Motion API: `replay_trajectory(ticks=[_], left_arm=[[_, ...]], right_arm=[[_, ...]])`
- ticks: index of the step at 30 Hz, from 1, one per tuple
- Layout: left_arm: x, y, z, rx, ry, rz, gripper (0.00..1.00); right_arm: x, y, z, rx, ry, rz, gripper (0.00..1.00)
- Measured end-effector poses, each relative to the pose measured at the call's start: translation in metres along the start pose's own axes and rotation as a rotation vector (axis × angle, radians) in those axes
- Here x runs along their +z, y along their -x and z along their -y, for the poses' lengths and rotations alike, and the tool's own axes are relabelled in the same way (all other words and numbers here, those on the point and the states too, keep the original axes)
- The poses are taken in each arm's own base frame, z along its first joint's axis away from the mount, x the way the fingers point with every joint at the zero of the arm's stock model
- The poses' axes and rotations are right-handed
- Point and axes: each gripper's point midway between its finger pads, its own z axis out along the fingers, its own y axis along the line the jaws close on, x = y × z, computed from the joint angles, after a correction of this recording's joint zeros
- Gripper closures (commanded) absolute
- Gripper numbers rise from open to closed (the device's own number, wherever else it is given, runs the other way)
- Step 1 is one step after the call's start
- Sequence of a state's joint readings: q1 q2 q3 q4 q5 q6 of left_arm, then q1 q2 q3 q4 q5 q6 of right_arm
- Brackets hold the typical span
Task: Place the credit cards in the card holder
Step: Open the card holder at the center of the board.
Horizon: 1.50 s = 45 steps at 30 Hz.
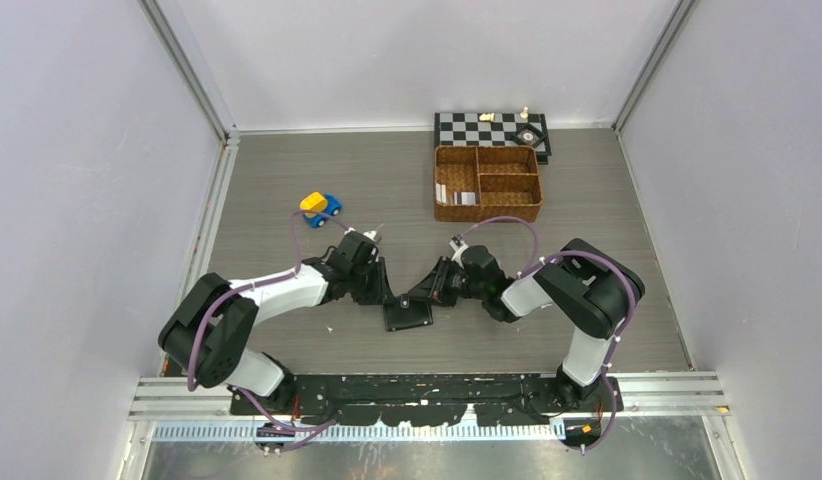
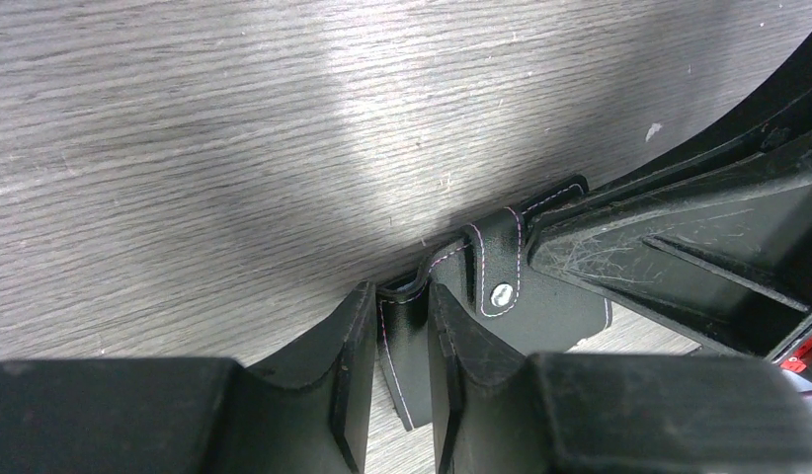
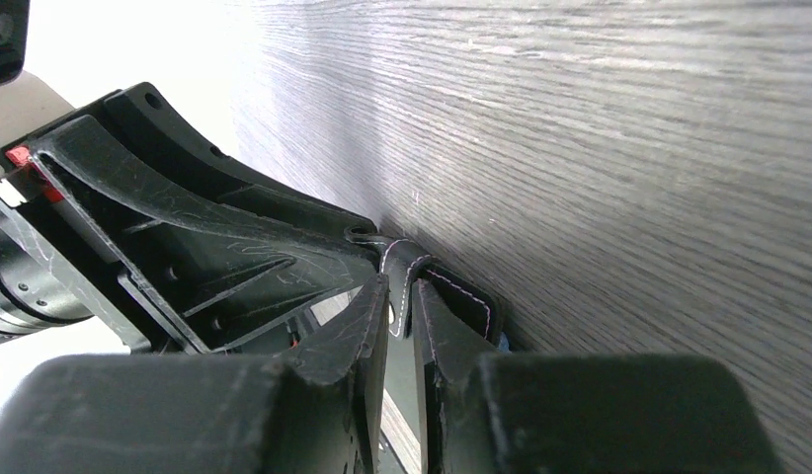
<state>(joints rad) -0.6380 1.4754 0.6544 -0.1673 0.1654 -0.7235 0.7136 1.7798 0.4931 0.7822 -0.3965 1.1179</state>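
Card holder [image 1: 407,315] lies on table [image 1: 287,180], near centre, between both arms. Left gripper [image 2: 398,314]: jaws narrow, pinching card holder's stitched edge just beside snap tab [image 2: 499,269]. Right gripper [image 3: 399,296]: jaws narrow, clamped on leather flap from right. Credit cards [image 1: 456,195] well apart, in left compartment of wicker basket [image 1: 487,213], far right of centre.

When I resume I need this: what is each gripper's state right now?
Left gripper: closed on the card holder, at its edge.
Right gripper: also closed on the card holder.
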Motion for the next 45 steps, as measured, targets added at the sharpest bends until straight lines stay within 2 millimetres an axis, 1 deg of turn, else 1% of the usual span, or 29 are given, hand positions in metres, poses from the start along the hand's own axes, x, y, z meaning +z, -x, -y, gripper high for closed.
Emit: replay_trajectory(ticks=[10,13,19,22,23,29,35,45], left_arm=[[0.0,0.0,0.0,0.0,0.002,0.002,0.82],[0.0,0.0,0.0,0.0,0.002,0.003,0.85],[0.0,0.0,-0.001,0.003,0.006,0.005,0.86],[0.0,0.0,-0.001,0.004,0.006,0.008,0.87],[0.0,0.0,-0.001,0.004,0.006,0.011,0.87],[0.001,-0.001,-0.001,0.017,0.007,0.032,0.88],[0.0,-0.001,0.0,0.033,0.007,0.072,0.9],[0.001,-0.003,0.001,0.068,-0.001,0.121,0.9]], right_arm=[[0.007,-0.001,-0.003,0.055,-0.004,0.014,0.79],[0.01,-0.001,-0.005,0.089,-0.005,0.021,0.81],[0.014,-0.002,-0.004,0.145,-0.032,0.035,0.9],[0.014,-0.002,-0.003,0.171,-0.043,0.04,0.99],[0.015,-0.002,-0.003,0.182,-0.047,0.041,0.99],[0.017,-0.002,-0.003,0.238,-0.081,0.046,0.99],[0.017,-0.002,-0.004,0.275,-0.156,0.062,1.0],[0.016,-0.001,-0.002,0.34,-0.237,0.085,1.0]])
